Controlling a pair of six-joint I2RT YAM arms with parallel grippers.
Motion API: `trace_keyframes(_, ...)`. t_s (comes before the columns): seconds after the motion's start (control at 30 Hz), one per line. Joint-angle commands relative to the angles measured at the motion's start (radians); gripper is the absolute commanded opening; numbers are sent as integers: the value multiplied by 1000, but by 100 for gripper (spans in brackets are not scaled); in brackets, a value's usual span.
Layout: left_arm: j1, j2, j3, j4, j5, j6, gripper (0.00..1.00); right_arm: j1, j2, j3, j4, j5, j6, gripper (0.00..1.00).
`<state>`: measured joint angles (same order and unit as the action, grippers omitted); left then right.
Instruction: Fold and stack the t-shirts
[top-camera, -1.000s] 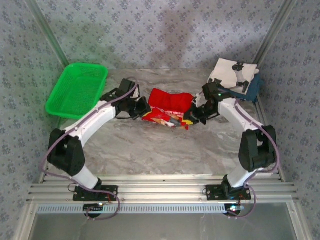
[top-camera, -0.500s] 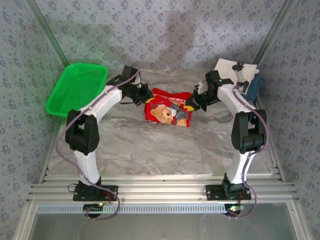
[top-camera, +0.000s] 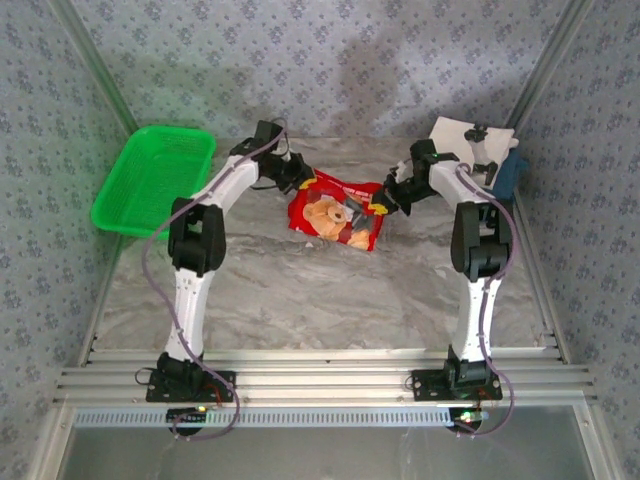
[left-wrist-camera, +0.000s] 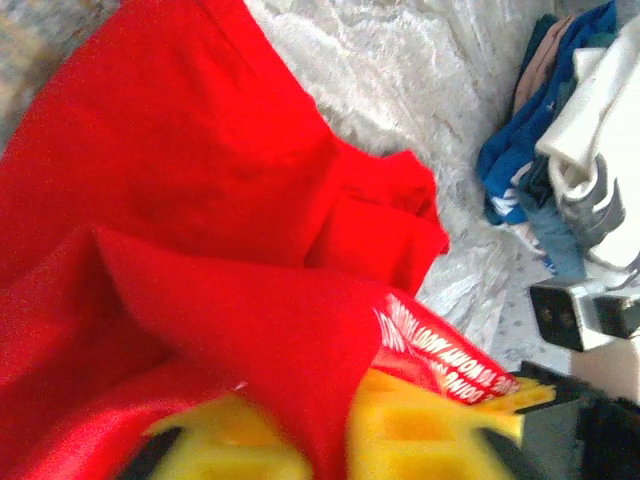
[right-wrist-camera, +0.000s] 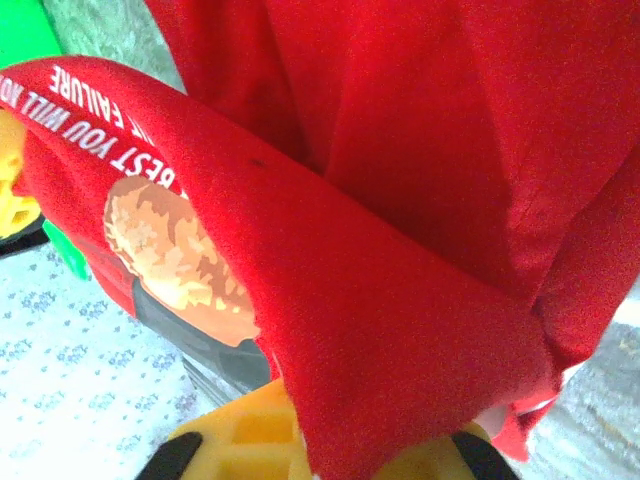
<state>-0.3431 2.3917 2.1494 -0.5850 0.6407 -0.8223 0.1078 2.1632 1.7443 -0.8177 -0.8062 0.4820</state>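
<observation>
Scene: two white robot arms reach across a grey marbled table (top-camera: 300, 290) and meet at a red t-shirt (top-camera: 335, 212).
Left tool (top-camera: 293, 178): at the shirt's far left corner, pointing in toward the right tool.
Left tool state: seen from its wrist, red cloth (left-wrist-camera: 200, 200) drapes over the tool (left-wrist-camera: 330, 440) and a fold drops between the blurred yellow fingers (left-wrist-camera: 400, 430). The gap is covered, so I cannot tell whether the cloth is pinched or loose.
Right tool (top-camera: 385, 203): at the shirt's far right corner, facing the left tool.
Right tool state: seen from its wrist, a thick fold of red cloth (right-wrist-camera: 420, 150) lies across the tool (right-wrist-camera: 340, 450) and hides most of its yellow fingers (right-wrist-camera: 240, 440). I cannot tell whether they grip it.
Red t-shirt: bunched and partly folded, spread between the two tools and hanging toward the arm bases from them.
Print: a brown teddy bear (right-wrist-camera: 170, 250) with white lettering above it, facing up, just beside the right tool.
White t-shirt (top-camera: 465, 145): folded, with black marks, behind the right tool on its outer side.
Navy t-shirt (top-camera: 507, 172): touching the white one, farther out from the right tool.
Green basket (top-camera: 150, 185): tilted, well apart from the left tool on its outer side.
</observation>
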Motion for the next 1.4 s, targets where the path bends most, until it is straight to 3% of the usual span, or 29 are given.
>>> trace_keyframes(0.0,16,104,169,9,47,-25,42,-37,57,38,68,-4,26,22)
trace_keyframes(0.07,15,171,284,36,67,-79,55,-62,67,35,156,-4,75,32)
trace_keyframes(0.17,10,228,488,1,87,-113,65,-97,15,28,285,-1,139,47)
trace_keyframes(0.27,20,219,616,-138,59,-55,69,-120,-84,43,268,55,136,53)
trace_keyframes(0.33,26,170,613,-241,13,18,70,-125,-153,26,240,83,121,54)
trace_keyframes(0.43,21,62,489,-306,-37,116,70,-101,-238,-50,222,77,122,52)
trace_keyframes(0.5,17,-20,337,-255,-59,137,68,-64,-286,-142,235,62,139,44)
trace_keyframes(0.57,15,-86,164,-117,-41,101,66,-21,-313,-257,374,36,237,33)
trace_keyframes(0.67,13,-93,52,12,-5,60,64,20,-238,-275,499,23,302,17)
trace_keyframes(0.73,7,-80,26,47,2,67,64,28,-161,-241,570,15,326,16)
trace_keyframes(0.93,-5,-54,-15,85,0,121,66,-6,87,-31,559,92,293,16)
trace_keyframes(1.07,-5,-102,-100,91,0,149,66,-33,194,92,535,128,270,25)
trace_keyframes(1.2,-4,-209,-193,91,-26,200,68,-39,187,157,560,81,292,39)
trace_keyframes(1.37,7,-341,-370,85,-42,246,69,-28,36,157,357,89,186,47)
